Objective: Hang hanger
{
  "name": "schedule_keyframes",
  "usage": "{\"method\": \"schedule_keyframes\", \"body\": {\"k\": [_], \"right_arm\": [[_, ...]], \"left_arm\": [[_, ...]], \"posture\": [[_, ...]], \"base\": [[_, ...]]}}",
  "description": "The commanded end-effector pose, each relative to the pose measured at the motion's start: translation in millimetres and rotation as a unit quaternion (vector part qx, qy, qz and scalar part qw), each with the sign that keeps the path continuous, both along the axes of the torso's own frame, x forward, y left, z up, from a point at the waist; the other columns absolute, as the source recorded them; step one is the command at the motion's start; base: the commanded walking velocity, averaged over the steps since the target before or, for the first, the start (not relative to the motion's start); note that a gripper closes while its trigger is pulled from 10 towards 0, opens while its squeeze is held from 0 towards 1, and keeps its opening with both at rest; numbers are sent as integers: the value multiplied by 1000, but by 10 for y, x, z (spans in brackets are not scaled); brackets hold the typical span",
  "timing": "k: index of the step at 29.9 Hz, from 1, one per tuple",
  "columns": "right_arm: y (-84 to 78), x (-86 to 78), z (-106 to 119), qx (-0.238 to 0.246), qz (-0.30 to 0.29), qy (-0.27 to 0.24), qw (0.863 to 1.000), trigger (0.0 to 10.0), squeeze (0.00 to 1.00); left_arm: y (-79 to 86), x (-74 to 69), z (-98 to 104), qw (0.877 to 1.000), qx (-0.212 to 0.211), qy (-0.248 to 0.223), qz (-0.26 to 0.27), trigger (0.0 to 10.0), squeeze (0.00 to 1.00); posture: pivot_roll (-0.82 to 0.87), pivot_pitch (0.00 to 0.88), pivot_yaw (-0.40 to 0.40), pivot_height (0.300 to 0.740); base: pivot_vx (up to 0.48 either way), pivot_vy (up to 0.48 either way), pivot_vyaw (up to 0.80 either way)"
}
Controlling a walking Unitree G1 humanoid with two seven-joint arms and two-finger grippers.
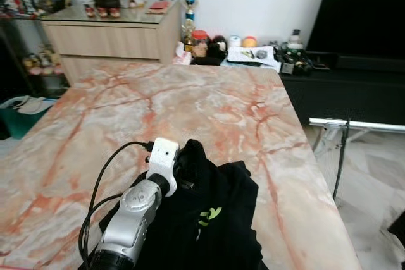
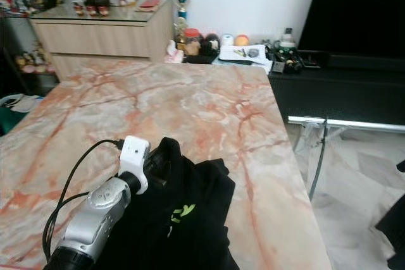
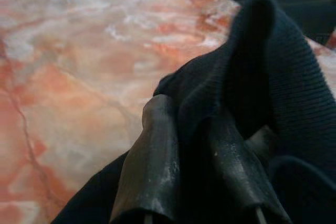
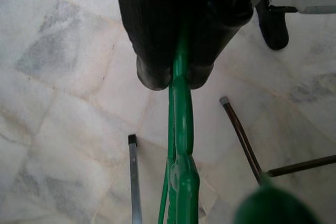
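Green hanger (image 4: 179, 129) pinched in closed right hand (image 4: 176, 80); left hand (image 3: 194, 145) grips black garment (image 1: 218, 219).

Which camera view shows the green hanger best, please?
The right wrist view: the green hanger runs out from between the closed fingers of the right gripper, over the tiled floor. The eye views and left wrist view show the left gripper at the black garment instead.
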State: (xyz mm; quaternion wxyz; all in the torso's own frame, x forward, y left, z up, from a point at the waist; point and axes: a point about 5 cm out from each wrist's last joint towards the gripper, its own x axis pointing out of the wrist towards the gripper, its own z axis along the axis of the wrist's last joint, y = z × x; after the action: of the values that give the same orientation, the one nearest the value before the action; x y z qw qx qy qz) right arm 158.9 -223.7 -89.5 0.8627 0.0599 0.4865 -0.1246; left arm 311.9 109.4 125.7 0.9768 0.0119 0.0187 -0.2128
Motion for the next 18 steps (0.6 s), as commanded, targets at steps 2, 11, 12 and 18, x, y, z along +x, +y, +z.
{"method": "schedule_keyframes", "body": {"k": [2,11,12,18], "right_arm": [[-10,-25,-8,-2,4,6,1000,10000,0],[-25,-33,-8,-3,7,7,1000,10000,0],[-27,-34,-8,-3,7,7,1000,10000,0],[-42,-38,-6,-5,11,9,1000,10000,0]], "left_arm": [[94,-54,35,1000,22,-9,7,10000,1000],[416,-249,57,999,28,-18,35,10000,1000],[457,-258,57,998,23,-18,48,10000,1000],[572,-235,143,992,-17,-43,115,10000,0]], "posture": [[83,0,-4,740],[97,0,-12,740],[97,0,-12,740],[98,0,-21,740]], "base": [[0,0,0],[0,0,0],[0,0,0],[0,0,0]]}}
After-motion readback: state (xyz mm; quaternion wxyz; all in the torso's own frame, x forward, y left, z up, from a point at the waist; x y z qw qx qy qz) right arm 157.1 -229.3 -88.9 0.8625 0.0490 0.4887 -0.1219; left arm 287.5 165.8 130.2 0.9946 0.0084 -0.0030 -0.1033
